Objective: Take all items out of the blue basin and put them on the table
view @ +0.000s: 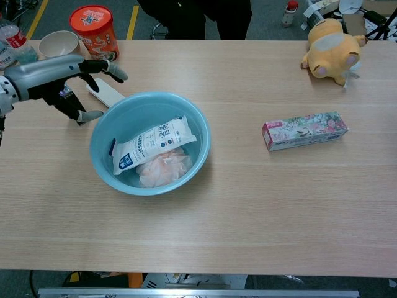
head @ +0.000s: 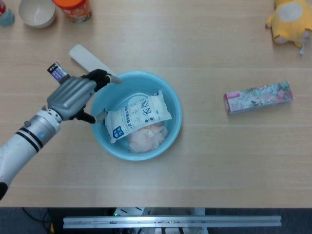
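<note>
The left hand (head: pixel 73 97) is being held open and empty above the far-left rim of the blue basin (head: pixel 173 105), partly hiding a small dark box (head: pixel 57 72) and a white flat bar (head: pixel 87 57). A white packet (head: pixel 139 116) is lying in the basin, covering only an edge of a pink bundle (head: pixel 145 137) whose nature cannot be made out. Bare table (head: pixel 219 161) is being left right of the basin, up to a floral box (head: pixel 258 97).

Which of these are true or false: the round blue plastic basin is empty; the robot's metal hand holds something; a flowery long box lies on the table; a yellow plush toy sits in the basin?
1. The round blue plastic basin is empty. False: a white printed packet and a pink crumpled bag lie inside.
2. The left hand holds something. False: its fingers are spread, holding nothing.
3. A flowery long box lies on the table. True.
4. A yellow plush toy sits in the basin. False: it is at the table's far corner.
</note>
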`<state>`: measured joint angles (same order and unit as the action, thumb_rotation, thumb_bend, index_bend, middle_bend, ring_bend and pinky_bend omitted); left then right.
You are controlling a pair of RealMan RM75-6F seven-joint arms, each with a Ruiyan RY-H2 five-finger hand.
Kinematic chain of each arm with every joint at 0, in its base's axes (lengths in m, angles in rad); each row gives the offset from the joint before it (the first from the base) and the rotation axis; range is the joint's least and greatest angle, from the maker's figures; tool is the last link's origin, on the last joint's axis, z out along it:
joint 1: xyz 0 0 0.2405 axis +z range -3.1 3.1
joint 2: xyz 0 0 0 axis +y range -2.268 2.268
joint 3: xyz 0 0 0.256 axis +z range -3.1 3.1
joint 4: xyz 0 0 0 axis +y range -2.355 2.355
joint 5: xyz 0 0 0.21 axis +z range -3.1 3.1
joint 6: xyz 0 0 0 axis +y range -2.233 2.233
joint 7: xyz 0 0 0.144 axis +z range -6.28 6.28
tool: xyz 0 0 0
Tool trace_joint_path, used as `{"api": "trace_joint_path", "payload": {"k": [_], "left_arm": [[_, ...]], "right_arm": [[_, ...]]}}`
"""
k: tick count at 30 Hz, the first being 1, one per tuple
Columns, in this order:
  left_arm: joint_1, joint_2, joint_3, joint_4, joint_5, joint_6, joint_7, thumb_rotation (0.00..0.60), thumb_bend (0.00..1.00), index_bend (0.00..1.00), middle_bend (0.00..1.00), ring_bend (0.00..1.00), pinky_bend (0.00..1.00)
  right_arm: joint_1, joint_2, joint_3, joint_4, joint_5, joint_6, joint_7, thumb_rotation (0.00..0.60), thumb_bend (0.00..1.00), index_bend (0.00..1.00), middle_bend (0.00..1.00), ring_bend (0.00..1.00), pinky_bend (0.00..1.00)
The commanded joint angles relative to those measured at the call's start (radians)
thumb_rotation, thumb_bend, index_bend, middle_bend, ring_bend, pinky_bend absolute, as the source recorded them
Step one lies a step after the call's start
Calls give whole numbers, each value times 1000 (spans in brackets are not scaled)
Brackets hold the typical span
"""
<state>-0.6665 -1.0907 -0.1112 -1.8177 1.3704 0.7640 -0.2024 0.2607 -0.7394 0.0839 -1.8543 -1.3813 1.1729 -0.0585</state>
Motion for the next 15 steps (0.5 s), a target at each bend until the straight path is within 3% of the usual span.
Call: {"api": "trace_joint_path", "payload": {"k": [1, 10, 15], "left_arm": [[-8, -26, 20, -14, 17, -7, 20, 600, 326, 179, 196, 115, 257], [-21, -114, 35, -47, -21, 15, 123, 600, 326, 177, 194, 121, 258], [-26, -159, 57, -37, -35, 26, 212, 600, 326, 101, 154, 105, 257]], "right_arm": [[-2, 2, -1, -1, 2, 2, 0, 600, 20, 0, 166, 91, 257], [-13, 9, -7, 4, 4, 11, 12, 600, 20, 0, 166, 91, 257], [-17, 12, -9, 10, 3, 12, 19, 600, 20, 0, 166, 91, 257]]}}
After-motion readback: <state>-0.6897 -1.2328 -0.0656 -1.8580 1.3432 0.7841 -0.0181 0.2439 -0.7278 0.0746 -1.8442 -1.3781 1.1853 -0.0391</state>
